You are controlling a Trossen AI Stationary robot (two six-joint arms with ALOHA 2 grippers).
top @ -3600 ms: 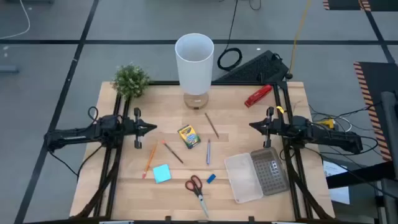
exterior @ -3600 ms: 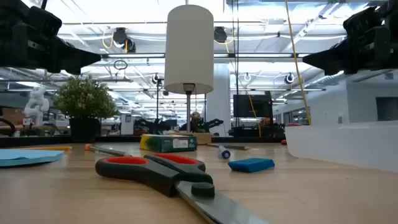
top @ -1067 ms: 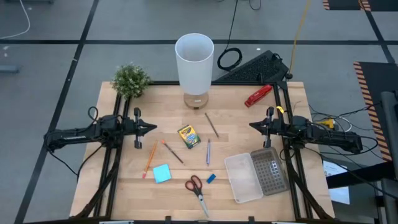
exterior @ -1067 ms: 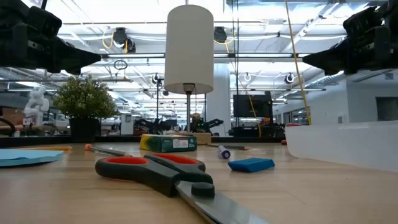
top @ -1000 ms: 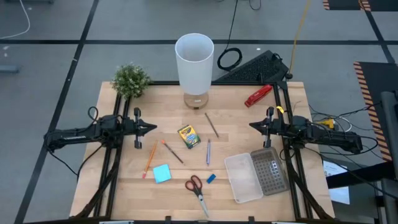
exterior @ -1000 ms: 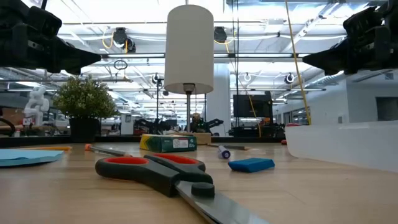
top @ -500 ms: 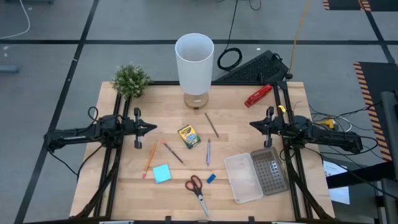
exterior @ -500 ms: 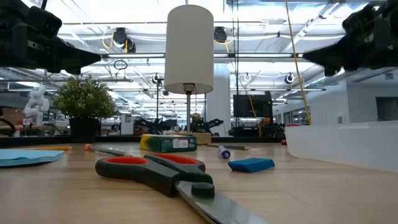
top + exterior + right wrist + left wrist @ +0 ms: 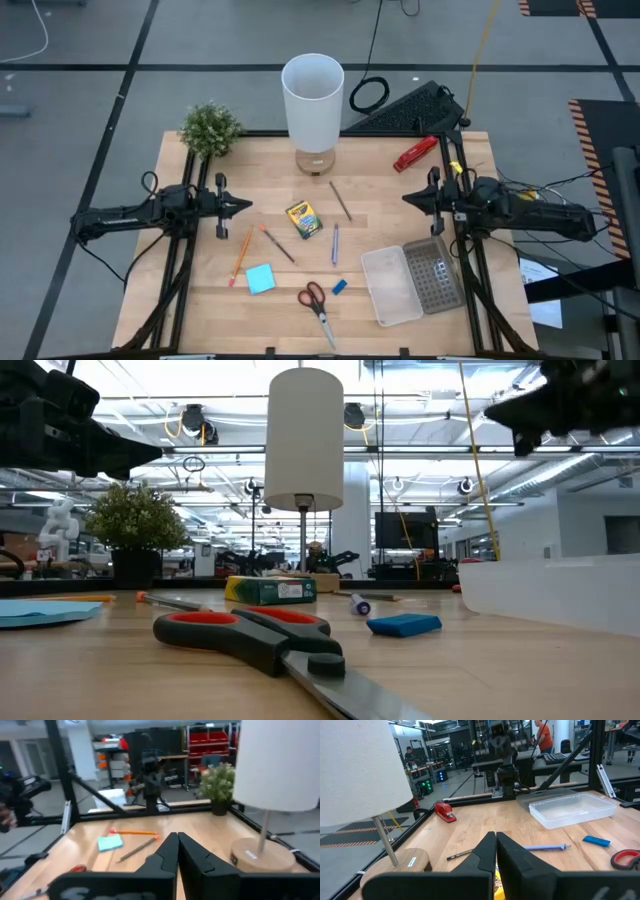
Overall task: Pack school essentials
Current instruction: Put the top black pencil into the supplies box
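Your right gripper (image 9: 409,199), fingers pressed together and empty, has just lifted at frame right. Left gripper (image 9: 245,206) sits closed, idle, at frame left. Scissors (image 9: 316,300), crayon box (image 9: 303,219) and pencils lie unpacked mid-table; packing hasn't begun.

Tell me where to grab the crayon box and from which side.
Grip the crayon box across its two long sides, coming straight down from above. It lies flat and turned diagonally on the table, with bare wood all round it, so the fingers probably need turning to match.
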